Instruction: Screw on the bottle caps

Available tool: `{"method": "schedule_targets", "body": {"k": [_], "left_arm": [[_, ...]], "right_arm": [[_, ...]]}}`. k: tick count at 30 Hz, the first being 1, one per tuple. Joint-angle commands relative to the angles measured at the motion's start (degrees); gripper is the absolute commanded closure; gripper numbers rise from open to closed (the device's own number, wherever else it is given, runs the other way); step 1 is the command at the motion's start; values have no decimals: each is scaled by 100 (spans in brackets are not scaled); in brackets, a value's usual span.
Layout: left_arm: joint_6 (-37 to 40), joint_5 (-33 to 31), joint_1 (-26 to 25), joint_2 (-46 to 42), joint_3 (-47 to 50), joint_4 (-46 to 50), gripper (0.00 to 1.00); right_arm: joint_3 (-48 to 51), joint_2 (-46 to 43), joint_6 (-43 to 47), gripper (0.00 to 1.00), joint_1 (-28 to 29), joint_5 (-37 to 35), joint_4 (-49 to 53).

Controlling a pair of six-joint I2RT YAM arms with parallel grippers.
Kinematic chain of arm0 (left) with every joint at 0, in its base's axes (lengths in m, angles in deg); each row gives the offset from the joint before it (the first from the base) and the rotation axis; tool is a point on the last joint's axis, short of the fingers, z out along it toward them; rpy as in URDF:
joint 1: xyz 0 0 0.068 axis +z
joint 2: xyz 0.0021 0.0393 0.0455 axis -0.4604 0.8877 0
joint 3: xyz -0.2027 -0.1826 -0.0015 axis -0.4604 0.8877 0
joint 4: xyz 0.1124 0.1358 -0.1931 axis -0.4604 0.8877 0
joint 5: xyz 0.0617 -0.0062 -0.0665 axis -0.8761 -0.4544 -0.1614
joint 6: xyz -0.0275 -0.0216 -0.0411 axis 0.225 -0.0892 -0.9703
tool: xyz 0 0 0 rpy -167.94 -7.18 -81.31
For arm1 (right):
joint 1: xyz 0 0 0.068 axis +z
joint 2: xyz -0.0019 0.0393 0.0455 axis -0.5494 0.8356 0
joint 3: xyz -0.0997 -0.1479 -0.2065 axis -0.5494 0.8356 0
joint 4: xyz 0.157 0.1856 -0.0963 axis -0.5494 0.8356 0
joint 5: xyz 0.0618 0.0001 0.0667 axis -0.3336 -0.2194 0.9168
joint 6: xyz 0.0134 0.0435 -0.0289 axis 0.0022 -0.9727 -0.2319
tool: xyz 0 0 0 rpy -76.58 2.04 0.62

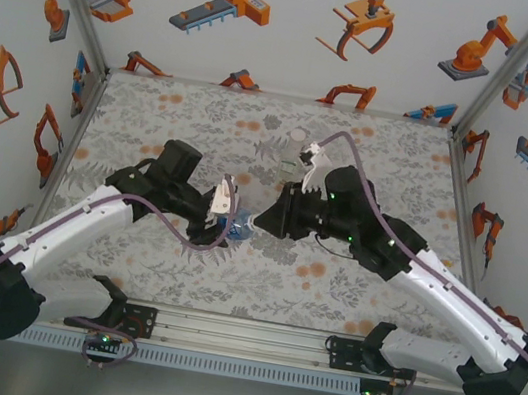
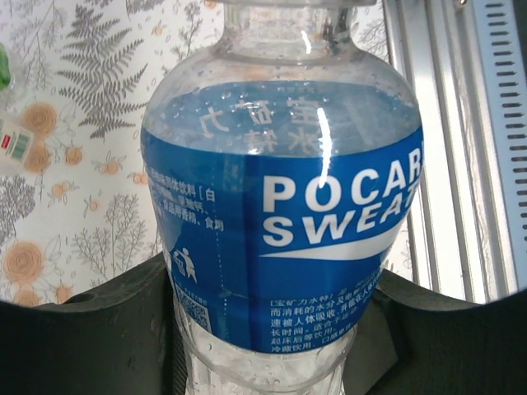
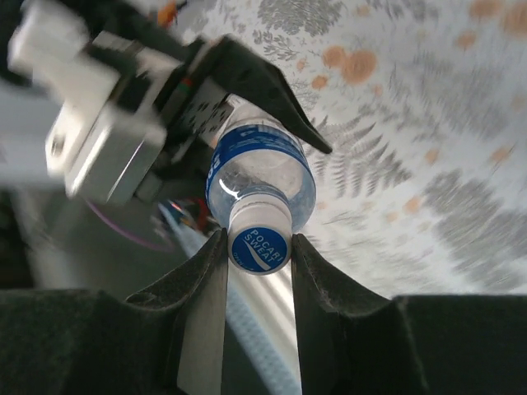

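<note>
Currently listed: one blue-label bottle, clear plastic with white lettering on a blue band, held between the two claws over the near middle of the desk, its neck pointing toward the right arm. Left claw: closed on the bottle's lower body, with a dark finger pressed against each side below the label. Cap: small, round, with a white rim and a blue printed top, seated on the bottle's neck. Right claw: closed on that cap, one finger touching its left edge and the other its right edge. Whether the cap is fully threaded down cannot be told. Desk: grey leaf-and-orange-flower covering, with a metal rail along the near edge. Further clear bottle: just one, standing beyond the claws, toward the far middle of the desk; it is too small for its label and top to be made out.
</note>
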Motion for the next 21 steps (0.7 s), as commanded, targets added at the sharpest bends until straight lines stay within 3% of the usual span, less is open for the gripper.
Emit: {"method": "schedule_targets", "body": {"k": [1, 3, 6, 10, 19, 21], "left_arm": [[-175, 406, -69, -65, -165, -523, 100], [-200, 361, -60, -65, -154, -546, 100], [-210, 339, -65, -62, -158, -546, 100], [-204, 336, -60, -55, -153, -539, 100], [-150, 385, -61, -3, -155, -498, 100], [-142, 418, -58, 18, -159, -499, 100]], "right_arm": [[497, 111, -3043, 100, 57, -535, -83], [664, 110, -3291, 100, 57, -419, -504], [486, 179, -3249, 96, 57, -478, -335], [229, 139, -2818, 79, 53, -597, -106], [-628, -148, -232, 42, 14, -881, 458], [-812, -111, 371, 39, 4, -805, 519]]}}
